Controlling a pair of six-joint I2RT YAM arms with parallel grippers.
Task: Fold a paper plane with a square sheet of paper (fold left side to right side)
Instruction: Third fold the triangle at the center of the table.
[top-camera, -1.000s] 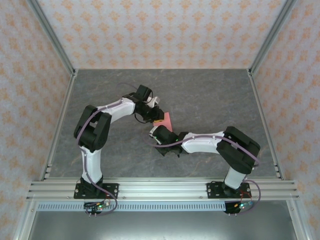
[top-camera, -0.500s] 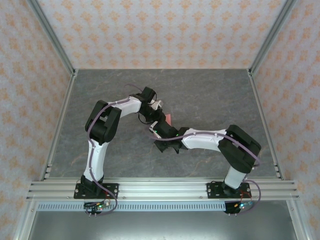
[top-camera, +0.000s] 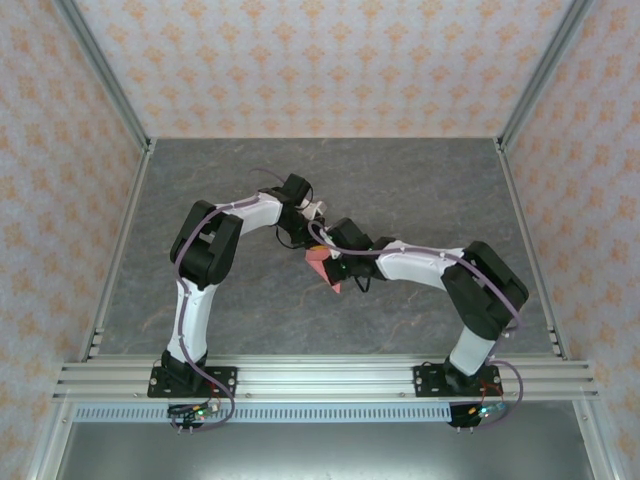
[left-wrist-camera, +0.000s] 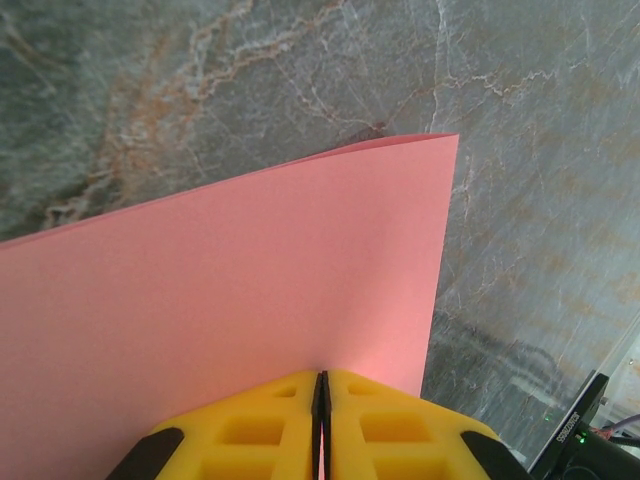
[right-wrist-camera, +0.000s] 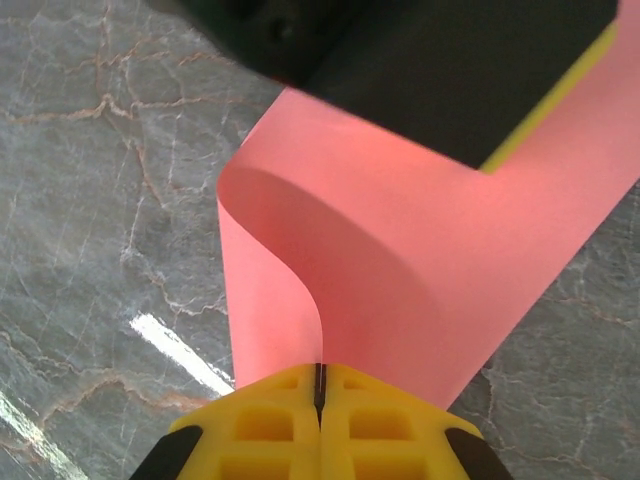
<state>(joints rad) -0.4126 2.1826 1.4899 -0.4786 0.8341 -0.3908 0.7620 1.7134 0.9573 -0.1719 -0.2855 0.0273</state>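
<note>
Salmon-pink square sheet of paper (right-wrist-camera: 400, 270) curling between grippers: left fingers (left-wrist-camera: 265, 415) pressing one side down, right fingers (right-wrist-camera: 265, 410) clamping opposite edge, seemingly bringing sides together above tabletop (right-wrist-camera: 100, 150) for fold.

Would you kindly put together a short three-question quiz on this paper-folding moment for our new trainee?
1. True or false: the left claw is pressing down on the paper.
2. In the right wrist view, the paper is: A) lying flat, B) bent in a curve, C) torn in two.
3. How many claws grip the paper?

Key: 1 true; 2 B; 3 one.
</note>
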